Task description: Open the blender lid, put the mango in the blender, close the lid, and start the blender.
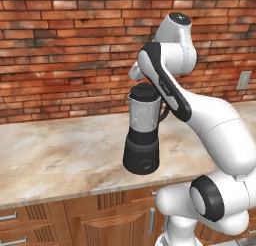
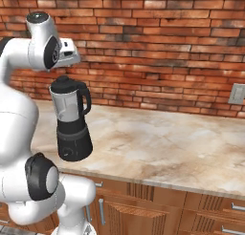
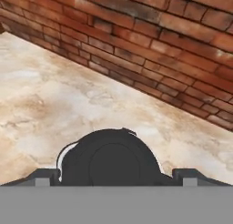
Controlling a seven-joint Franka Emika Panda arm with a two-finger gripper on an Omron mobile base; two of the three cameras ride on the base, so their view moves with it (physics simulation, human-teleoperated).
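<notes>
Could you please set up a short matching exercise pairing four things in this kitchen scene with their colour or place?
Things:
1. round black domed blender lid
2. clear grey-tinted blender jar
3. marbled beige counter
4. pale wall outlet

Descriptions:
A. on the brick wall at far right
B. sits on the black tapered base
C. caps the jar's top
D. is below the blender

Pairs: 1-C, 2-B, 3-D, 4-A

The blender (image 1: 143, 135) has a clear, grey-tinted glassy jar on a matt black plastic-looking base, capped by a matt black blender lid (image 3: 109, 157). The bench (image 2: 167, 143) is smooth, veined beige stone with a faint sheen, above brown wooden cabinet fronts (image 1: 100, 217) and before a rough red brick wall (image 2: 158, 48).
</notes>
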